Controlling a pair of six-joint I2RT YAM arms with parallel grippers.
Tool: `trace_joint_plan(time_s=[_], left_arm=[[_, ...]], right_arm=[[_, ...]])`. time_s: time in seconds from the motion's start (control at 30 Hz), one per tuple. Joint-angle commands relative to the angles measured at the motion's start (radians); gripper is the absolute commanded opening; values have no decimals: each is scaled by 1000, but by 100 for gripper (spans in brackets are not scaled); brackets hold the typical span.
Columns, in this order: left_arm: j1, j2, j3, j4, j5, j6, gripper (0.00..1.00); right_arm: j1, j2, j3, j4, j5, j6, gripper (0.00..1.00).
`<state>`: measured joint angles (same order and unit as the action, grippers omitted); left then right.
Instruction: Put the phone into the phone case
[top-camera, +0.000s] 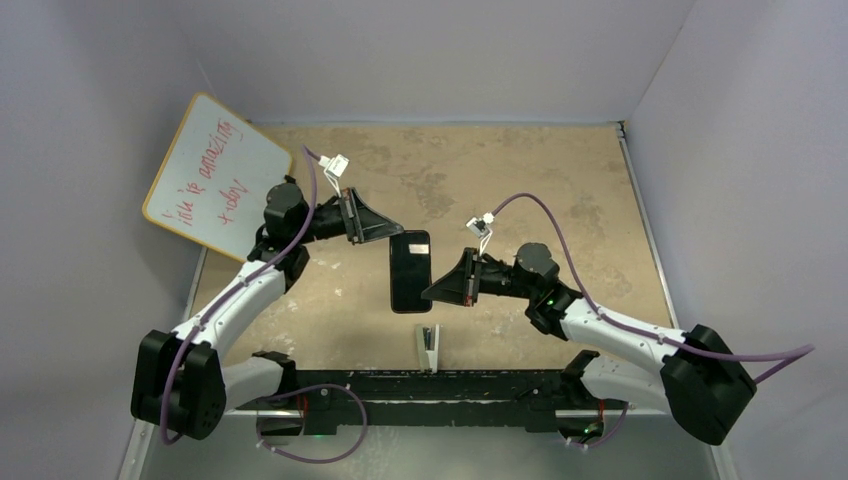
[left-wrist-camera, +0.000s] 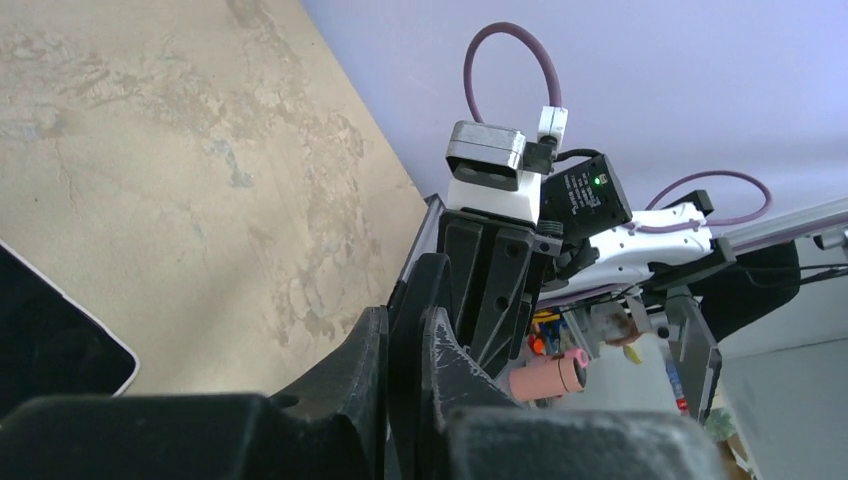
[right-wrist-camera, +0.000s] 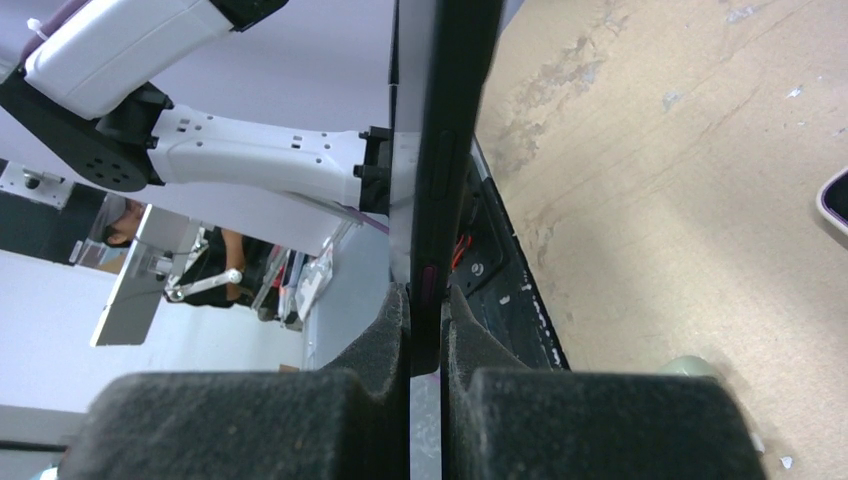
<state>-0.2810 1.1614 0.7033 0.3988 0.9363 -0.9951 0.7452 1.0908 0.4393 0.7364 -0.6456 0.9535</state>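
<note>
Closest to my bases, a small pale wedge (top-camera: 427, 347) stands on the table (top-camera: 560, 180), just beyond the black rail (top-camera: 440, 385). A little farther out, my right pincer (right-wrist-camera: 425, 300) is clamped on the phone (top-camera: 410, 270). In the wrist view the thin black slab sits edge-on between both pads, its side buttons showing, and it reaches well past my fingertips, apart from the tabletop. From above, the phone is a black rectangle held face up in the air above the middle of the table, and my right pincer has it by the right long edge, toward the near end. My left pincer (top-camera: 392, 235) sits at the phone's far left corner. Its fingers are drawn close, leaving only a narrow dark slit, and I cannot tell whether anything is pinched there. Low in that wrist's view is a dark slab (left-wrist-camera: 50, 345) with a pale rim and a rounded corner; I cannot tell whether it is phone or case. Farthest off, a whiteboard (top-camera: 215, 180) with red writing leans at the left wall.
</note>
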Motion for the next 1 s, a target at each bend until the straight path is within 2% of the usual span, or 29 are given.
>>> trace_joint_plan(time_s=[0.0,0.23,0.37,0.4,0.47,0.5,0.53,0.6,0.63,0.87,0.97], left_arm=[[7,30,-31,60,-27,33,0],[7,-15,34,-222,-147,275,0],[6,-19,94,-325,-181,362,0],[6,-17,106,-350,-187,381,4],[6,-17,124,-383,-197,396,25],[7,-19,129,-390,-200,398,32],[7,-22,134,-396,-203,400,37],[6,-30,150,-446,-224,426,56],[6,-34,161,-481,-244,446,61],[6,-84,191,-676,-371,579,74],[6,-103,173,-726,-425,623,79]], right_arm=[[7,-20,4,92,-18,-25,0],[6,44,-2,18,51,-50,0],[6,85,-15,66,60,-38,0],[6,91,-16,70,59,-40,0],[7,99,-16,56,55,-46,0],[6,94,-16,41,66,-50,0],[3,87,-12,14,79,-66,0],[-3,65,16,-88,108,-111,0],[-10,53,29,-145,125,-139,0],[-162,-28,83,-510,167,-285,0],[-238,-4,127,-629,165,-346,0]])
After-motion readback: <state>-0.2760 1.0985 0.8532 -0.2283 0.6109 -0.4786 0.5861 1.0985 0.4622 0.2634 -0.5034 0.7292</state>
